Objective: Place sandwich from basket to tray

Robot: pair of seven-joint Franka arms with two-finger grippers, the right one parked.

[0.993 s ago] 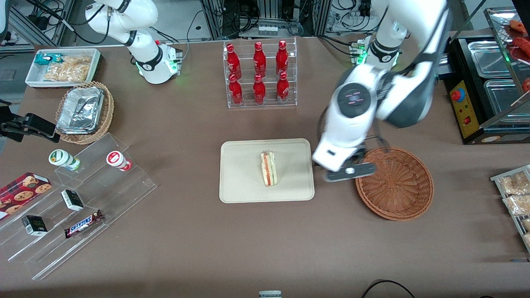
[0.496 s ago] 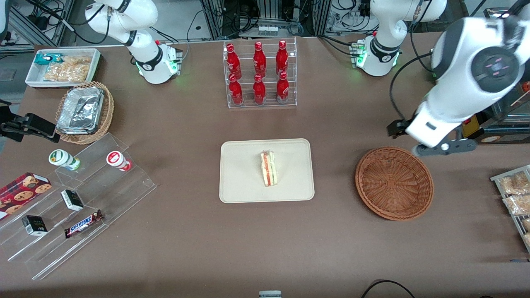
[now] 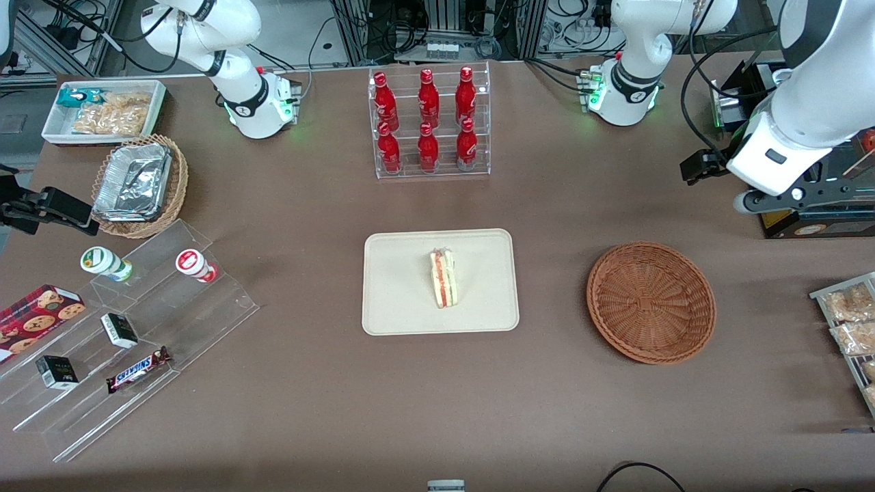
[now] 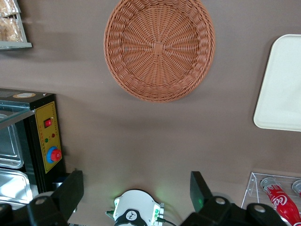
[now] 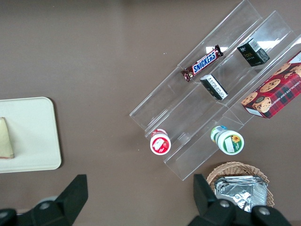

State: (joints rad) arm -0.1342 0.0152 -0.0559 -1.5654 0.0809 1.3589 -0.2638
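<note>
The sandwich [image 3: 443,279], a pale wedge with red and green layers, lies on the cream tray [image 3: 396,307] at mid-table. Its edge also shows on the tray [image 5: 33,136] in the right wrist view. The round reddish-brown basket [image 3: 651,302] stands beside the tray, toward the working arm's end, with nothing in it. The left wrist view also shows the basket [image 4: 160,49] and a corner of the tray [image 4: 282,94]. My gripper [image 3: 800,195] hangs high above the table, farther from the front camera than the basket. It is open [image 4: 135,183], with nothing between its fingers [image 4: 70,188].
A black machine with a yellow panel [image 3: 772,188] stands to one side of the gripper. A rack of red bottles [image 3: 429,123] is farther back than the tray. Bagged snacks [image 3: 847,321] lie at the working arm's end. Acrylic steps [image 3: 130,328] and a foil-tray basket [image 3: 140,184] lie toward the parked arm's end.
My gripper has swung from between tray and basket, up and away toward the working arm's end, ending over the table beside the black machine. The sandwich has stayed on the tray.
</note>
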